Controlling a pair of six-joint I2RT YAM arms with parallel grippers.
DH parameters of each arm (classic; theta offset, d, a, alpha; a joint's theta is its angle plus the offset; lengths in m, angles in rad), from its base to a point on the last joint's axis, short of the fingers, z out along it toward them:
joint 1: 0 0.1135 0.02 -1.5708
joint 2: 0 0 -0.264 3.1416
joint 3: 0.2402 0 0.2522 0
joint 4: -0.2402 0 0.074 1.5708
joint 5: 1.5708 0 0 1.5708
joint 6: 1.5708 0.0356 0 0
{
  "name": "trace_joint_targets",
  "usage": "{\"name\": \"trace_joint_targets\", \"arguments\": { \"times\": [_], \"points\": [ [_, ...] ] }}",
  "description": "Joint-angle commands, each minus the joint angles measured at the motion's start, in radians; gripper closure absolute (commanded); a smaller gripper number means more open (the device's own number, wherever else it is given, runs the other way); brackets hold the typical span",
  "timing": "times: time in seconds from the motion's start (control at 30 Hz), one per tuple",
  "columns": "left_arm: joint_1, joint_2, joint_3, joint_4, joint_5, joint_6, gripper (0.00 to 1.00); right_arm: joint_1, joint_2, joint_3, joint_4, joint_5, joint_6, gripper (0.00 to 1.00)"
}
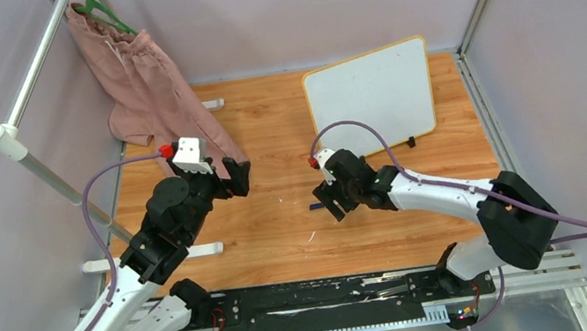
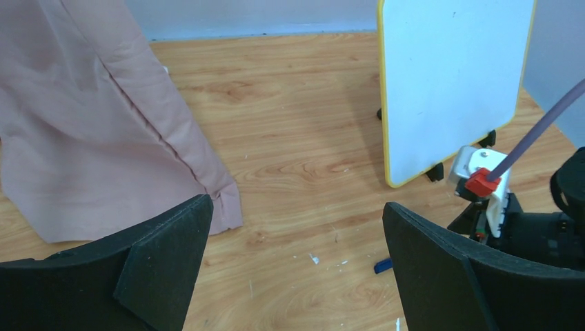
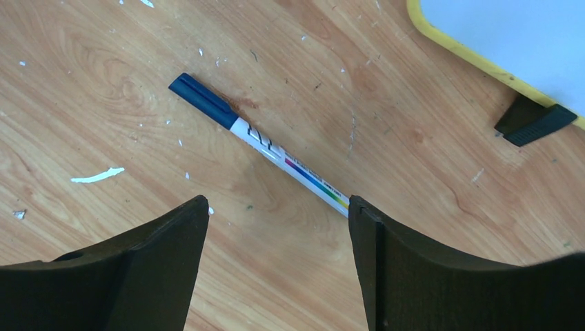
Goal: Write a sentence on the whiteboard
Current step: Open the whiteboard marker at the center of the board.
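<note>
beneath the right gripper (image 3: pixel 277 203), fingers wide and empty, a blue-capped marker (image 3: pixel 262 148) lies diagonally on the wooden table (image 3: pixel 103 83). best to turn the wrist square across the barrel, then lower mid-body. the whiteboard (image 1: pixel 372 98) stands just beyond, seemingly blank. the left gripper (image 2: pixel 296 207) is wide too.

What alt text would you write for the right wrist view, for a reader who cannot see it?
A capped blue marker lies diagonally on the wooden table, below the right gripper, whose black jaws stand open on either side of it. At top right are a corner of the yellow-framed whiteboard and one black foot.
</note>
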Motion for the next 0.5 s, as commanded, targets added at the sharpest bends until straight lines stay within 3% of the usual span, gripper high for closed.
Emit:
{"name": "trace_joint_targets", "arguments": {
  "times": [0.0, 0.47],
  "points": [
    [0.005, -0.011, -0.011, 0.044, 0.016, -0.008, 0.01, 0.011, 0.062, 0.024, 0.055, -0.008, -0.005, 0.23],
    [0.004, -0.015, -0.015, 0.048, 0.027, -0.011, 0.01, 0.009, 0.13, 0.018, 0.082, -0.056, 0.016, 0.28]
  ]
}}
